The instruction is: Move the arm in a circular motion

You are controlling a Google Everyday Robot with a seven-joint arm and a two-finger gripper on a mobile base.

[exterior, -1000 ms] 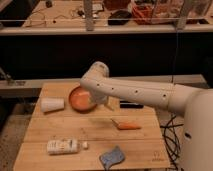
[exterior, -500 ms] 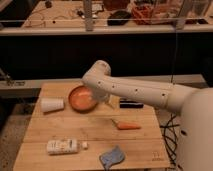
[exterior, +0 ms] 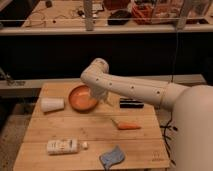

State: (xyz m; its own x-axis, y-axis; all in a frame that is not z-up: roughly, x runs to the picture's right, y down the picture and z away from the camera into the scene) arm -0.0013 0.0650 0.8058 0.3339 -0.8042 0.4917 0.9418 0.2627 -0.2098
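The arm is cream-white and thick. It reaches from the robot body at the lower right, leftward over the wooden table, to a rounded joint. From that joint it bends down to the gripper, which hangs at the right rim of an orange bowl. The gripper is largely hidden behind the arm.
A white cup lies on its side left of the bowl. A black object sits under the arm. A carrot, a white bottle and a blue cloth lie nearer the front edge. Cluttered benches stand behind.
The arm's bent joint has shifted slightly toward the back. The objects on the table have not moved.
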